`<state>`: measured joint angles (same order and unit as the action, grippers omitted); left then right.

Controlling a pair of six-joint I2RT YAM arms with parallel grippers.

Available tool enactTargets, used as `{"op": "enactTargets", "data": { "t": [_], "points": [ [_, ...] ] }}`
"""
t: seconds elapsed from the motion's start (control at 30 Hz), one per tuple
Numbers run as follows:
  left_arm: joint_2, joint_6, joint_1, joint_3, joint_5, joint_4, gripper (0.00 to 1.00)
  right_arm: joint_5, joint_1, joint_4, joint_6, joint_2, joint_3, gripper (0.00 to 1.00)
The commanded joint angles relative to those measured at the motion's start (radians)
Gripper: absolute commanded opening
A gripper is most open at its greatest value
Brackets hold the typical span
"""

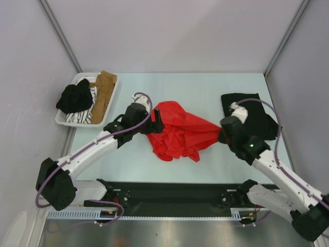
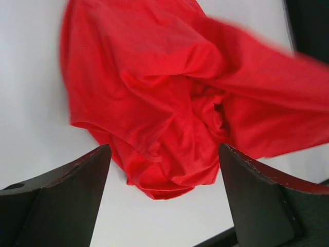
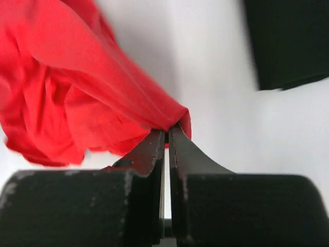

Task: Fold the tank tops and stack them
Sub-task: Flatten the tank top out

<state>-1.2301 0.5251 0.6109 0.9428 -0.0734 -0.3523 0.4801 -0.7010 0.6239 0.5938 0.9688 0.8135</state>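
Near the table's (image 1: 205,87) centre, the right gripper (image 3: 167,131) pinches the crumpled red tank top (image 1: 177,131); the left gripper (image 2: 164,152) hovers wide open above it. The black tank top (image 1: 259,121) lies by the right edge.

The overhead view looks down on the whole table (image 1: 195,87); both wrist views closely share the red tank top (image 1: 177,131).

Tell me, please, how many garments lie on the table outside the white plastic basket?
2. The bright red cloth tank top lies mid-table, its right end pinched by the right gripper; the folded black cloth tank top lies far right, partly under the right arm.
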Motion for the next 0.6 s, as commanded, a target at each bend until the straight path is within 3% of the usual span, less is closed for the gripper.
{"op": "enactTargets", "data": {
  "t": [0.0,0.07,0.3,0.37,0.57],
  "points": [
    [-0.060,0.047,0.039,-0.025,0.058,0.087,0.90,-0.070,0.220,0.030,-0.078,-0.067,0.038,0.00],
    [-0.080,0.056,0.050,-0.047,0.090,0.113,0.85,-0.142,0.285,0.020,-0.116,-0.045,0.052,0.00],
    [-0.120,0.111,0.055,-0.114,0.089,0.222,0.84,-0.282,0.541,-0.022,-0.134,-0.031,0.035,0.00],
    [-0.147,0.119,0.056,-0.113,0.089,0.231,0.77,-0.359,0.589,-0.053,-0.141,-0.033,0.023,0.00],
    [-0.219,0.153,0.056,-0.105,0.077,0.228,0.68,-0.399,0.621,-0.069,-0.155,-0.010,0.029,0.00]
  ]
}}
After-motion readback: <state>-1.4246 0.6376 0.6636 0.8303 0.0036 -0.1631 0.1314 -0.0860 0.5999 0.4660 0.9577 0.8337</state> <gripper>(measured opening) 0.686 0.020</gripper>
